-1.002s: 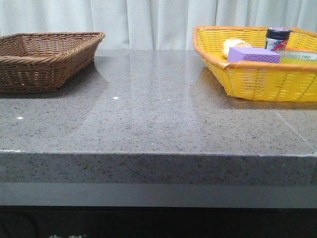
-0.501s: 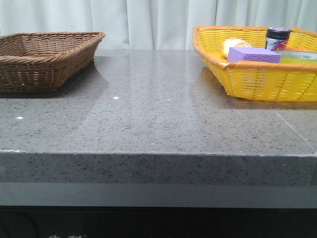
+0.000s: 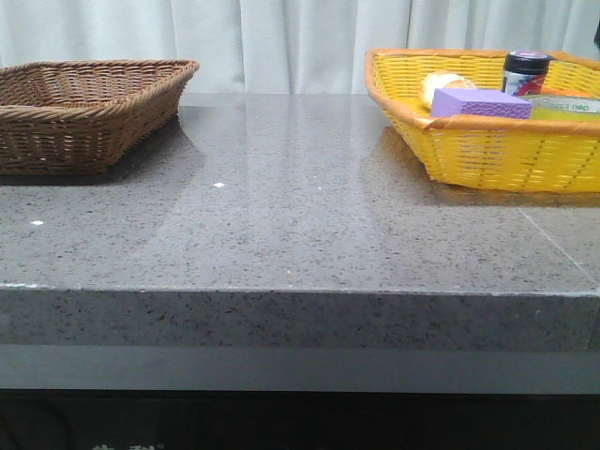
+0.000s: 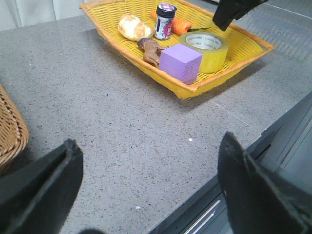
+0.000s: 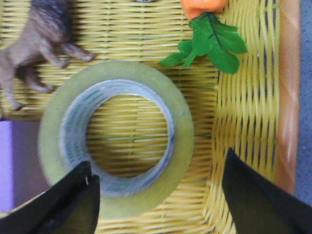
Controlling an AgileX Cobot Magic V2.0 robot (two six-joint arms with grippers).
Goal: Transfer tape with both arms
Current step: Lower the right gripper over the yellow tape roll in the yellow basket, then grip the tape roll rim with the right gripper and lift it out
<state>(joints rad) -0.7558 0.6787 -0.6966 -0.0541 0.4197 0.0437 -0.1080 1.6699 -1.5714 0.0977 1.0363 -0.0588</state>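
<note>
The tape (image 5: pixel 183 131), a fat translucent yellow roll, lies flat in the yellow basket (image 5: pixel 287 97) with its hollow core facing up. My right gripper (image 5: pixel 158 163) hovers open right over it. One finger is over the roll's rim and the other is outside the roll. In the left wrist view the tape (image 4: pixel 204 48) sits by the purple sponge (image 4: pixel 180 62), with the right arm (image 4: pixel 234 10) above it. My left gripper (image 4: pixel 149 141) is open over bare counter, far from the basket. The front view shows the tape (image 3: pixel 562 106) at the basket's right.
The yellow basket (image 3: pixel 394 103) also holds a dark jar (image 3: pixel 525 70), bread (image 3: pixel 441 86), a toy lion (image 5: pixel 44 34) and a toy carrot (image 5: pixel 204 5). A brown wicker basket (image 3: pixel 84 122) stands at the back left. The counter's front edge (image 4: pixel 243 146) runs beside my left gripper.
A dark sliver has appeared at the right edge of the front view above the yellow basket. The baskets and their contents have not moved.
</note>
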